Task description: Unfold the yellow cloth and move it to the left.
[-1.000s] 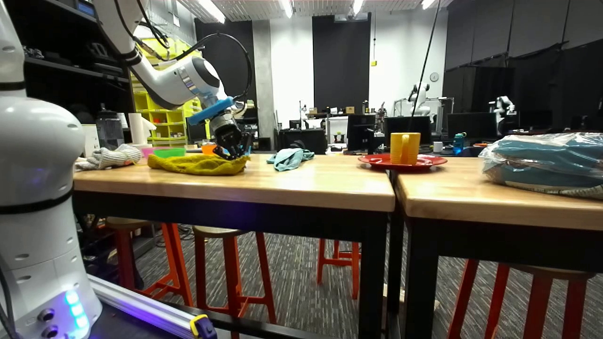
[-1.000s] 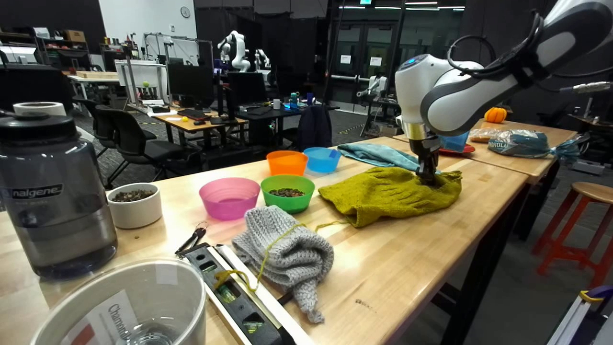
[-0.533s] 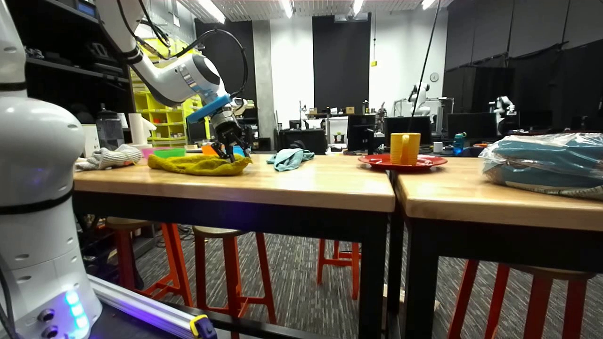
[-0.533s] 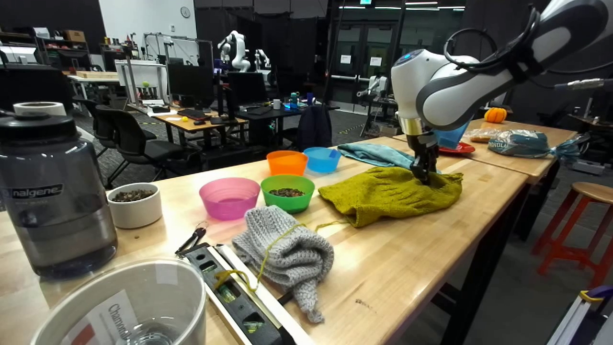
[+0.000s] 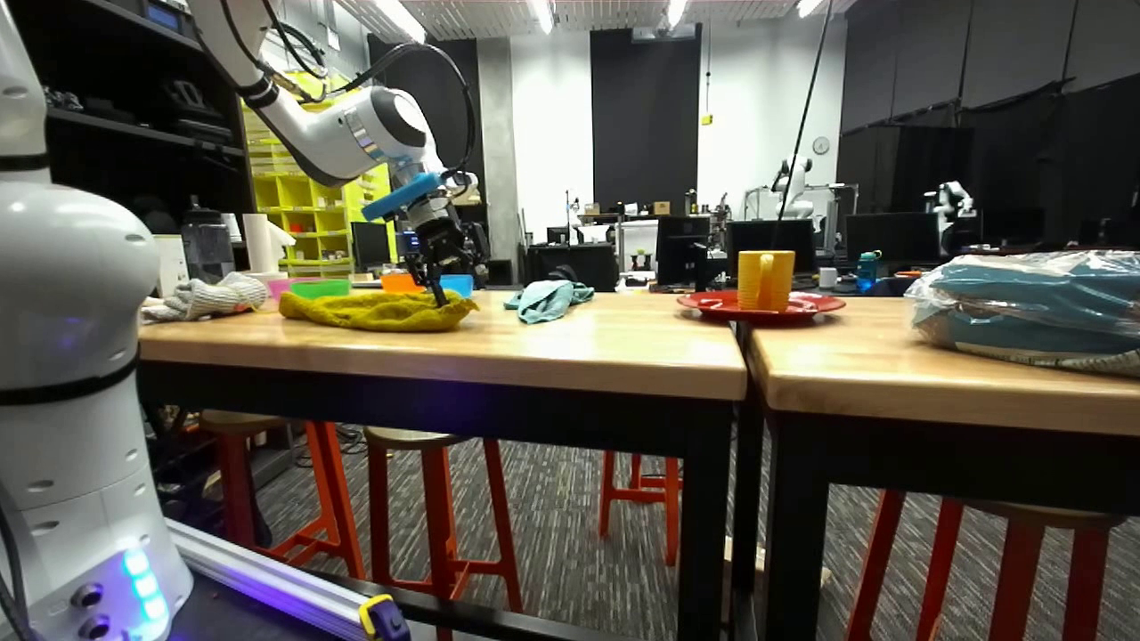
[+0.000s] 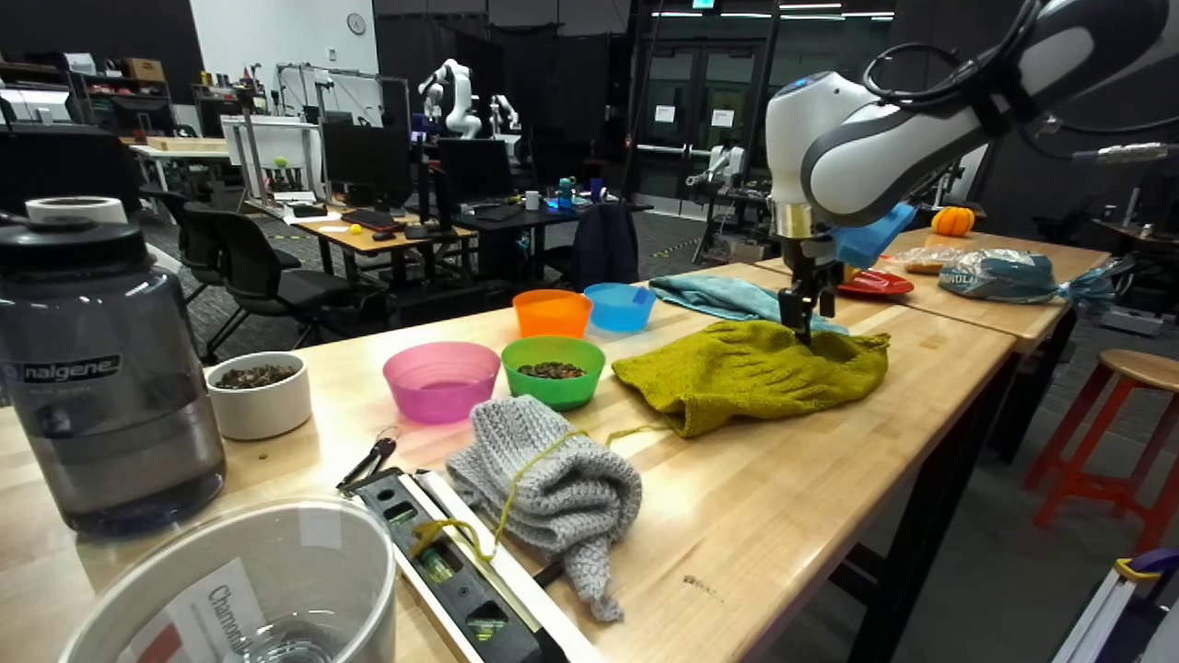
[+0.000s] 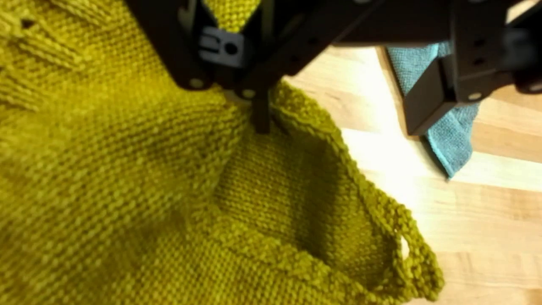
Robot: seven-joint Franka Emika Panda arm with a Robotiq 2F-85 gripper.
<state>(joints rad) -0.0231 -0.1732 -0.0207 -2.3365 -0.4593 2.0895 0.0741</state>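
The yellow cloth, a mustard-green knit, lies spread but rumpled on the table in both exterior views. In the wrist view the cloth fills the left and bottom, and its edge gapes in a pocket-like fold. My gripper is over the cloth's end near the teal towel, pointing down with its jaws apart. One of the fingers dips into the cloth at the fold, while the opposite finger sits clear of it over the table. The cloth is not pinched between them.
A teal towel lies behind the cloth. Green, pink, orange and blue bowls stand beside it. A grey knit and a level lie nearer. A red plate holds a yellow mug.
The jaws have spread from shut on the cloth to wide apart. My gripper has risen a little, and the cloth has stayed almost in place.
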